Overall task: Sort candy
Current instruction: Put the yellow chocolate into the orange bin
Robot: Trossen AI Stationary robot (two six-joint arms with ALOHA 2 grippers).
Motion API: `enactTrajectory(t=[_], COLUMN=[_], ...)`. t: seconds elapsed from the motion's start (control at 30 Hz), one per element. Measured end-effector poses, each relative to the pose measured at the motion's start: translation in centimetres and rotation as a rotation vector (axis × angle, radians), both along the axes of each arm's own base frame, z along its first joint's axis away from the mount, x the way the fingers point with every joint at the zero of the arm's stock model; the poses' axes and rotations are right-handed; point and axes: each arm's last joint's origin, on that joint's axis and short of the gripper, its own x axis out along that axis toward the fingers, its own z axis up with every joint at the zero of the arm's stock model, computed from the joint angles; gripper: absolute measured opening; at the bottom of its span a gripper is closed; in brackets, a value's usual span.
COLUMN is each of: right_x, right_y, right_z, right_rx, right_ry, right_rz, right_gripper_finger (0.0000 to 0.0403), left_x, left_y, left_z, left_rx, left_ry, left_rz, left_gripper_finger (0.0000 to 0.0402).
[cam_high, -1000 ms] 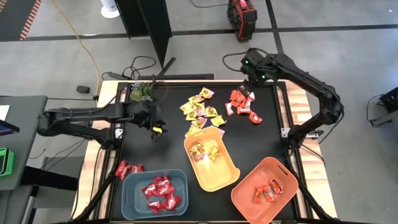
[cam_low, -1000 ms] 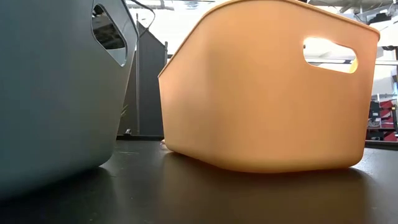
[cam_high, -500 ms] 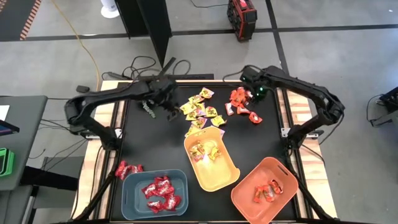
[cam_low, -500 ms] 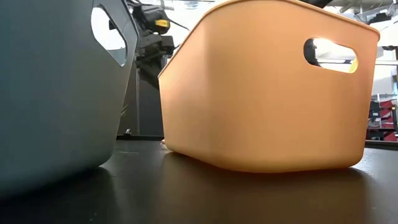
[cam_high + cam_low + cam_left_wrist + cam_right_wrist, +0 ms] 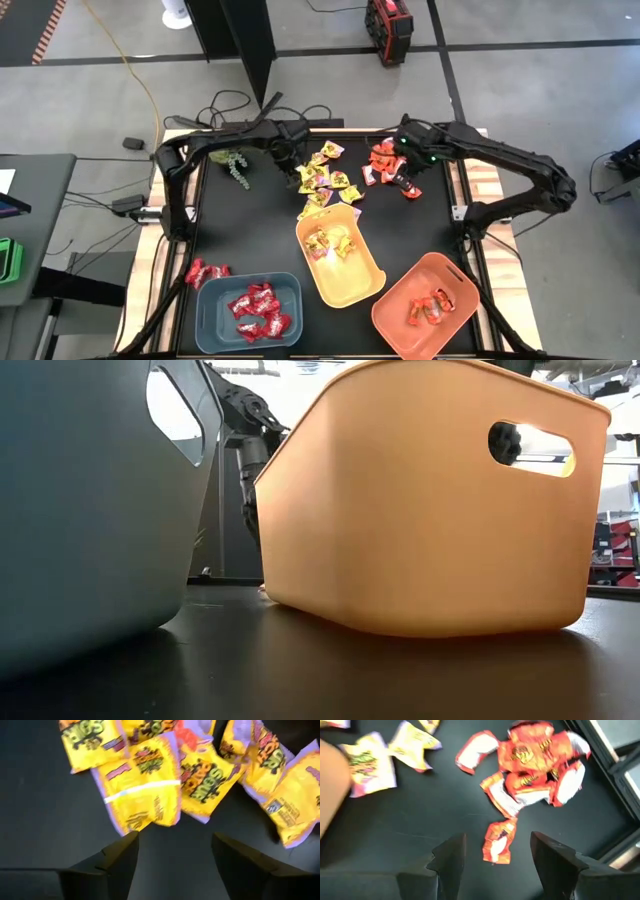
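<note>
Yellow candy with pink marks lies in a loose pile at the far middle of the black table, and shows close up in the left wrist view. My left gripper hangs open just over the pile's left edge, with nothing between its fingers. Orange-red and white candy lies to the right of the yellow pile. My right gripper hovers open above it, its fingers standing either side of one stray piece. Deep red candy fills the blue-grey bin.
The yellow bin holds yellow pieces and the orange bin holds orange-red ones. Three loose red pieces lie left of the blue-grey bin. A green sprig lies at the far left. Both bins fill the low view.
My left gripper has swept from the table's left middle toward the far edge and then right, coming down over the yellow pile. My right gripper has come a little toward the near edge and lower over the orange-red candy.
</note>
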Motion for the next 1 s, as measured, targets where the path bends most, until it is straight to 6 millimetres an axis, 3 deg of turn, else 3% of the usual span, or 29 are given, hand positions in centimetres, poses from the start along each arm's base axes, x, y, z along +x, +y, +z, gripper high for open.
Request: enactTrajectory(t=[0.23, 0.4, 0.67, 1.0], right_x=[0.0, 0.3, 0.7, 1.4], right_y=[1.7, 2.3, 3.2, 4.2], right_z=[1.2, 1.3, 1.3, 1.4], right_rx=[-0.041, -0.046, -0.038, -0.033], right_ry=[-0.086, -0.097, -0.112, -0.151], right_rz=[0.063, 0.093, 0.111, 0.131], right_gripper_finger=[0.0238, 0.0238, 0.0238, 0.0238], left_x=[1.1, 1.1, 1.7, 1.8], left_y=[0.5, 0.9, 1.2, 0.9], left_z=[0.6, 0.6, -1.9, -3.7], left_rx=[0.014, 0.006, -0.023, -0.052], left_ry=[-0.048, -0.060, -0.002, 0.050], left_rz=[0.132, 0.233, 0.289, 0.280], left_gripper_finger=[0.0294, 0.0298, 0.0298, 0.0297])
